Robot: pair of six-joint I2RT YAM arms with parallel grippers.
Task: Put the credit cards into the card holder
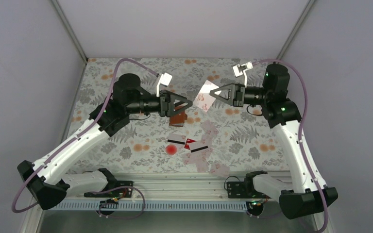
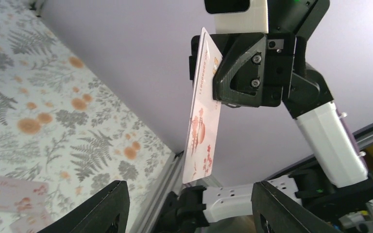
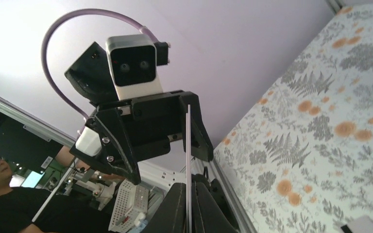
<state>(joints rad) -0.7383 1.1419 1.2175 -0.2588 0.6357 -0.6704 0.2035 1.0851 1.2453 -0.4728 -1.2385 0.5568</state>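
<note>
Card holder [image 1: 177, 120] on table [image 1: 126, 145], card [image 1: 203, 101] in right jaws

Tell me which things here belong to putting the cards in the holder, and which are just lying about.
For the job:
- the card held in the right gripper
- the loose credit cards on the table
- the brown card holder

Just there:
- the round red spot
- the flowered table cover

The left arm [image 1: 70, 153] and right arm [image 1: 296, 145] are wearing white shells between black joints; lilac cables [image 1: 126, 61] are looping along both; the left gripper [image 1: 190, 103] and right gripper [image 1: 211, 93], black and triangular, are showing silver screws [image 2: 256, 58] and white camera boxes [image 3: 132, 65].
</note>
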